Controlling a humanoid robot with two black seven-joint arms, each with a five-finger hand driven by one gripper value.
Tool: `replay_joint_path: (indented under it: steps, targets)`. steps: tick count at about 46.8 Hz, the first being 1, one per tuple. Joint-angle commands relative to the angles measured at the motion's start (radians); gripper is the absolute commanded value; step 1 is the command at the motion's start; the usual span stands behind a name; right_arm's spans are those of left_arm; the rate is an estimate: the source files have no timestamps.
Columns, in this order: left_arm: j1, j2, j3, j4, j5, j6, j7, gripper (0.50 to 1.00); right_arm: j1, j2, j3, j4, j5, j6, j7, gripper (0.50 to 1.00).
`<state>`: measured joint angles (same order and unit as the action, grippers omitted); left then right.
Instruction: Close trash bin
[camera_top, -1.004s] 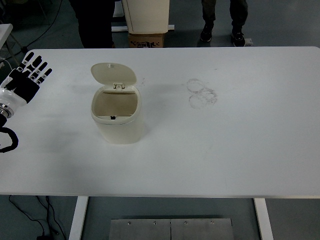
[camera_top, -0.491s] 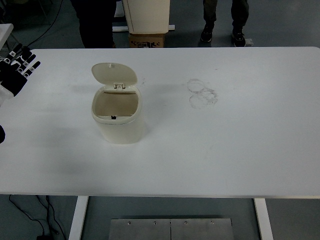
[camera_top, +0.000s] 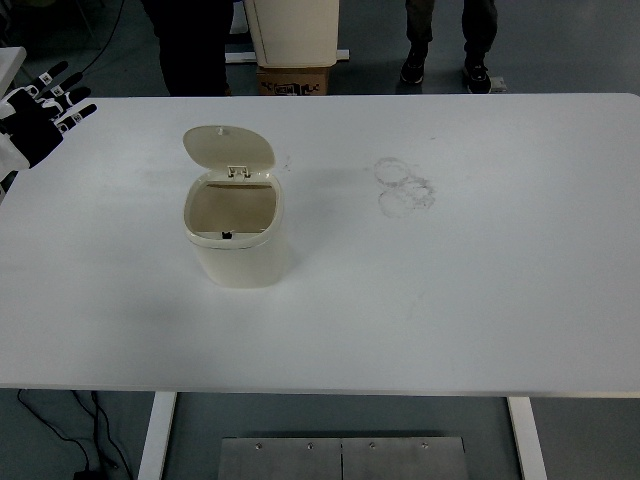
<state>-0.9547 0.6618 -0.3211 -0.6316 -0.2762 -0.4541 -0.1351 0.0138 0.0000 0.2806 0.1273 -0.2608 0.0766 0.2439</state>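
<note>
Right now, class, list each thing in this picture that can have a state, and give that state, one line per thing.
trash bin: upright on the table, open, nothing visible inside.
lid: flipped up at the back hinge, not closed.
left hand: at the far left edge, fingers spread, holding nothing, apart from the bin.
table: bare apart from the bin, with faint ring marks right of centre.

Open trash bin (camera_top: 235, 232) (lid (camera_top: 228, 148) upright)

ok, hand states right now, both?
Left hand: open, fingers spread, holding nothing, at the table's far left edge.
Right hand: not in view.
</note>
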Motion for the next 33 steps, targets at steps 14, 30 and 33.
replay_joint_path:
  steps: [14,30,33]
  targets:
    - [-0.223,0.076,0.338,-0.106,0.0,-0.001,0.0,1.0,0.0,0.0,0.0,0.0,0.0,0.0,0.0,0.991]
    - [-0.44,0.104,0.594,-0.211,0.055,-0.008,0.0,1.0,0.0,0.0,0.0,0.0,0.0,0.0,0.0,0.991]
    - [-0.479,0.104,0.628,-0.221,0.072,-0.012,0.0,1.0,0.0,0.0,0.0,0.0,0.0,0.0,0.0,0.991]
